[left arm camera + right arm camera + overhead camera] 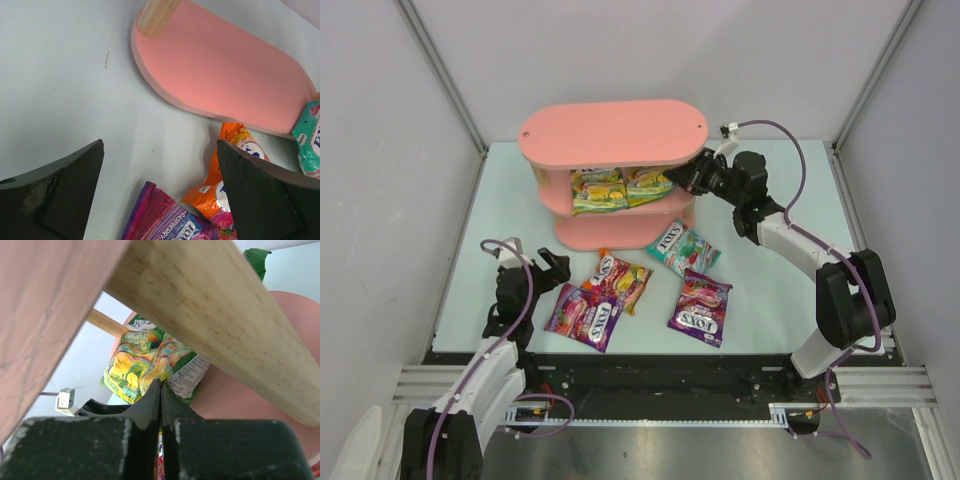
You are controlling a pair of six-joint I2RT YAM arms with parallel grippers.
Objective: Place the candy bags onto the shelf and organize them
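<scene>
2 yel-grn bags (pixel 598 190) on shelf (pixel 612 135) mid tier. On surface (pixel 770 200): 2 purple bags (pixel 583 315), 1 teal bag (pixel 682 248), 1 red-orange bag (pixel 623 280). L pincer (pixel 552 268) apart, empty; R pincer (pixel 682 175) together at mid tier.

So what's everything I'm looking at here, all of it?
Shelf: one, pink, far middle of table.
Yellow-green candy bags: two, on shelf's middle tier.
Teal candy bag: one, on table by shelf's right front.
Red-orange candy bag: one, on table before shelf.
Purple candy bags: two, on table nearest the arms.
Table: one, pale blue-green.
Left hand: black, open, beside left purple bag.
Right hand: black, shut, at the middle-tier bags.
</scene>
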